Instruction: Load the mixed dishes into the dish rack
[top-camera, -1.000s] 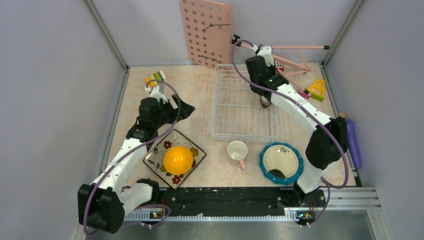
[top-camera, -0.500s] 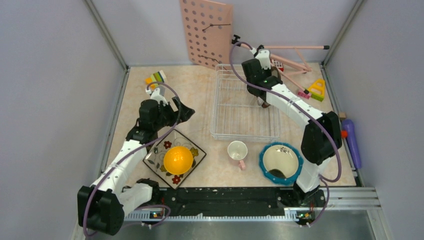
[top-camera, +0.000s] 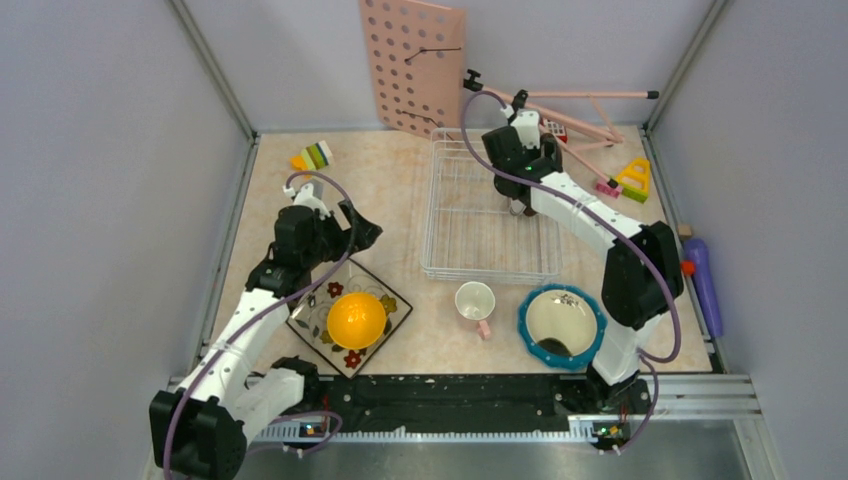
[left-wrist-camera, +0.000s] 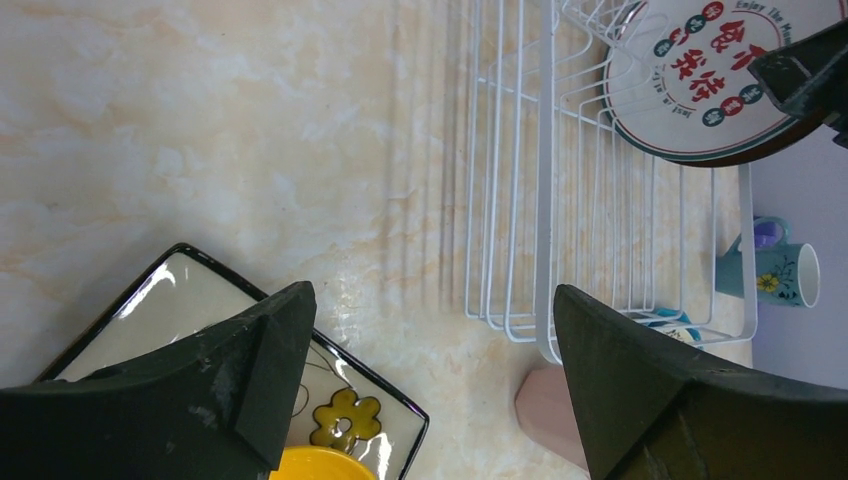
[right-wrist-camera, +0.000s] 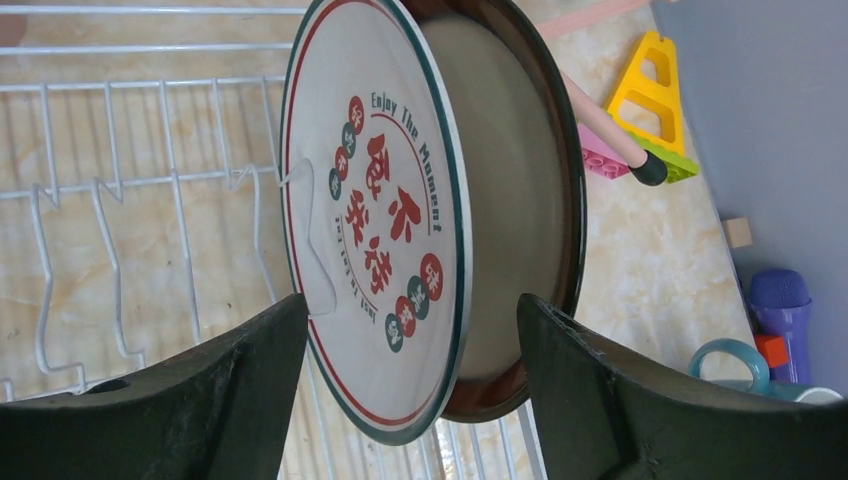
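at the rack's far end, upper right of the top view, the right gripper has just spread its jaws, leaving the red-lettered plate upright in the dish rack. left gripper gapes too; two dishes likely loaded.

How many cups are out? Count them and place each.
2. The pink cup sits just in front of the dish rack; the small blue cup sits beyond the rack's right side. More may be hidden.
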